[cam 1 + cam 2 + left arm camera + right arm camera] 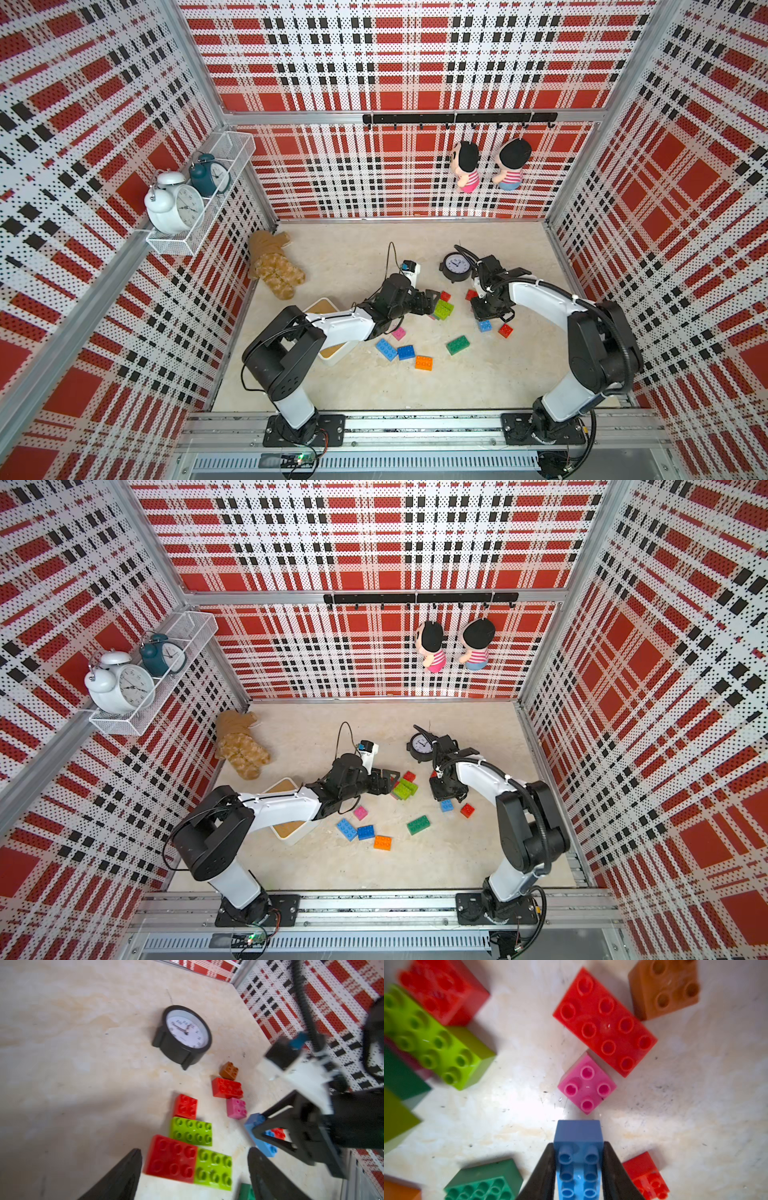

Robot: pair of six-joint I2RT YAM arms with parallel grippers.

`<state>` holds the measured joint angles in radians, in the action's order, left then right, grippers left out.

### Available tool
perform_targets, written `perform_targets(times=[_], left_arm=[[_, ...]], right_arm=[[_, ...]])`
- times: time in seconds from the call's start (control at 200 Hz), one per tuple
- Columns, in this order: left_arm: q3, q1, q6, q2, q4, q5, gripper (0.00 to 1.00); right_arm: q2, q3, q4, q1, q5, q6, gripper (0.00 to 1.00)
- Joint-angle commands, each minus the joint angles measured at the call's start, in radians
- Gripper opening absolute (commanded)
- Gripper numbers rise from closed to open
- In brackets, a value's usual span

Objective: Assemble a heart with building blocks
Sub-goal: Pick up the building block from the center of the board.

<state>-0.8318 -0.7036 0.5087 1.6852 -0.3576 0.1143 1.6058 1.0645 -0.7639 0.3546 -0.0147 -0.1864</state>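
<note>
My right gripper [578, 1167] is shut on a light blue block [578, 1134], just off the table beside a pink block [586, 1086] and a long red block [604, 1022]; a brown block [664, 987] lies beyond. In both top views the blue block [484, 326] [446, 805] shows under the right gripper [488, 316]. My left gripper [194, 1150] is open over a red block [171, 1158] joined edge to edge with a lime block [214, 1168]. A longer lime block [191, 1131] and a small red block [186, 1106] lie past them.
Loose pink [399, 333], blue [386, 349], orange [424, 363], green [457, 345] and red [505, 330] blocks lie nearer the front. A black clock [456, 267] stands behind the blocks. A white box [332, 357] sits under the left arm and a plush bear [274, 266] lies far left.
</note>
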Motion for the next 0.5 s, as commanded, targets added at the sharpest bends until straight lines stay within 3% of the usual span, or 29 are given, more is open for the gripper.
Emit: perform_targets(times=[0.0,0.301,0.496], left_arm=[[0.019,0.050,0.045,-0.022,-0.039,0.075,0.85],[0.017,0.125,0.088,0.016,-0.071,0.168,0.85],[0.007,0.141,0.102,0.046,-0.098,0.213,0.85]], right_arm=[[-0.103,0.000,0.083,0.018,0.036,0.038,0.13],[-0.171,0.045,0.166,0.067,0.088,0.077,0.00],[-0.164,0.101,0.203,0.074,0.169,0.128,0.00]])
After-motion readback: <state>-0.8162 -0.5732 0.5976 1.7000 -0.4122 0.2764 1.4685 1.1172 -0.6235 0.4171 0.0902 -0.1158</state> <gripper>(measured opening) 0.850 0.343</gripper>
